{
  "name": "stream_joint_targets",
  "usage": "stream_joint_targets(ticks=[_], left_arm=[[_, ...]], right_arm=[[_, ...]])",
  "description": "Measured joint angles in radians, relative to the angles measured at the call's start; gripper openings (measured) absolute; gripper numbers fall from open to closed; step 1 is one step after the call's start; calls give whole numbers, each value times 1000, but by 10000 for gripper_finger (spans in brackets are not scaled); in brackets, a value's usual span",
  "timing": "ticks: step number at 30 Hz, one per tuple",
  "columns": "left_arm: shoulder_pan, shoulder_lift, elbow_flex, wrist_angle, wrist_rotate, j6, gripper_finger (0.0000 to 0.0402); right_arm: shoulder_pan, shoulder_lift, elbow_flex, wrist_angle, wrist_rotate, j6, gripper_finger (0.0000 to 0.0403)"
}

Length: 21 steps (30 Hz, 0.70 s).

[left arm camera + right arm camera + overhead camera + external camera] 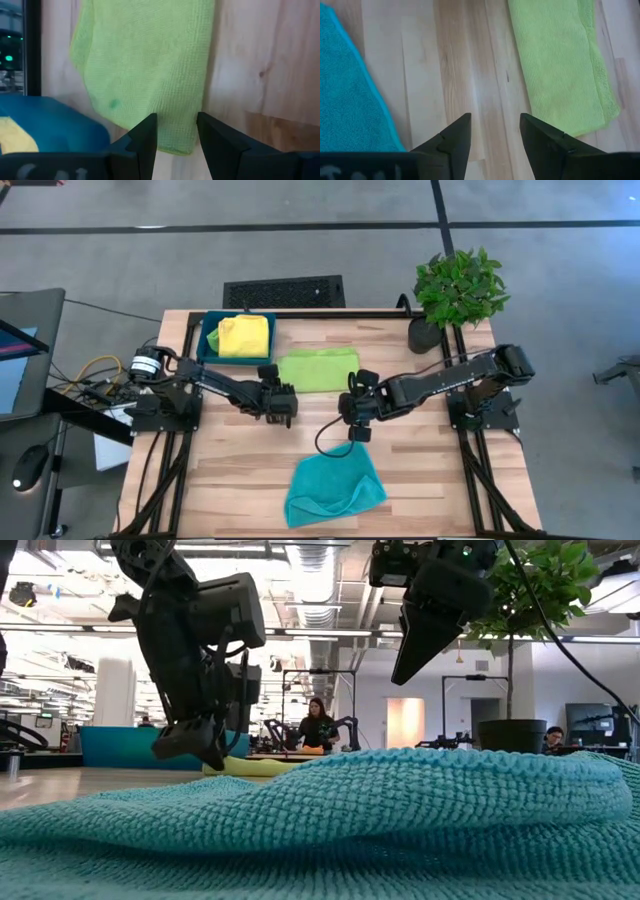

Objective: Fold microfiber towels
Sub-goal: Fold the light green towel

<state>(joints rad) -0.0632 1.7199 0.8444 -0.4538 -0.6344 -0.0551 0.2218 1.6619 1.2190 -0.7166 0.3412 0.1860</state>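
high view, left gripper (281,402) open beside lime towel (318,369), teal towel (333,488) crumpled

Teal towel (333,488) crumpled below

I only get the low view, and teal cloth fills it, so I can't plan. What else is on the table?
Observer: Behind the teal towel, a folded green towel lies flat mid-table.
Operator: Any more towels?
Observer: A yellow towel sits in the tray at the far left corner.
Operator: Is either gripper holding cloth?
Observer: No. The left gripper is open, empty, over the green towel's edge; the right gripper is open over bare wood between the green and teal towels.
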Motion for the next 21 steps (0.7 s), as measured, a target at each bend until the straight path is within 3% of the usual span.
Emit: stream_joint_targets(ticks=[7, 15, 18, 21], left_arm=[[30, 0, -6, 10, 76, -4, 134], [57, -4, -32, 46, 94, 18, 132], [57, -4, -32, 46, 102, 29, 111], [57, -2, -33, 49, 112, 25, 61]], right_arm=[[0, 0, 0, 0, 0, 0, 191], [0, 0, 0, 0, 0, 0, 194], [0, 0, 0, 0, 0, 0, 192], [0, 0, 0, -2, 0, 0, 192]])
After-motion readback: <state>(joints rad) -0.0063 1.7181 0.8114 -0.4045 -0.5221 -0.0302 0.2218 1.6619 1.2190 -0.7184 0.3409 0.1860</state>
